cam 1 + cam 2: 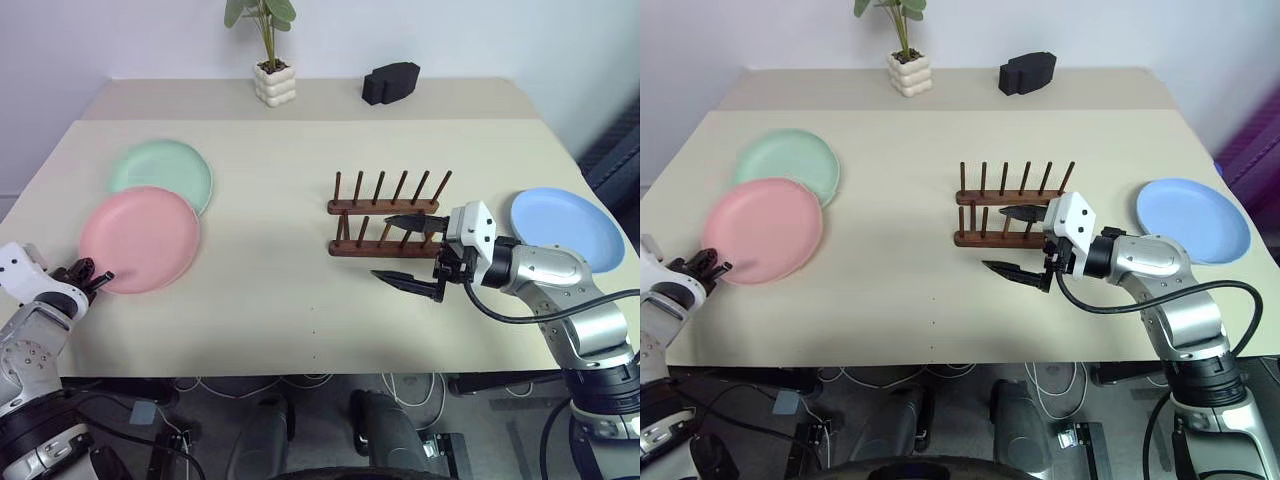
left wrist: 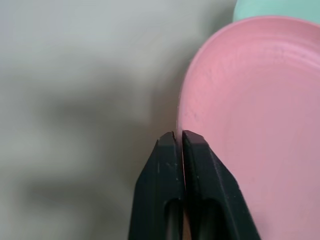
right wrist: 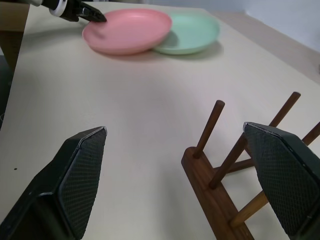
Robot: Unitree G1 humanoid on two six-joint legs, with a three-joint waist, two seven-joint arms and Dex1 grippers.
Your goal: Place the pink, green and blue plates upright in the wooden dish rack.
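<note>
The pink plate (image 1: pixel 140 238) lies flat at the table's left, its far edge overlapping the green plate (image 1: pixel 165 165) behind it. My left gripper (image 1: pixel 98 276) is shut on the pink plate's near-left rim; in the left wrist view one finger (image 2: pixel 210 175) lies over the plate (image 2: pixel 250 125) and the other outside it. The blue plate (image 1: pixel 565 225) lies flat at the far right. The wooden dish rack (image 1: pixel 380 208) stands empty at mid-table. My right gripper (image 1: pixel 382 246) hangs open just over the rack's near rail, with nothing between its fingers.
A potted plant (image 1: pixel 272 70) and a black block (image 1: pixel 390 82) stand at the back of the table. Bare tabletop (image 1: pixel 270 230) lies between the pink plate and the rack. Cables hang below the front edge (image 1: pixel 300 374).
</note>
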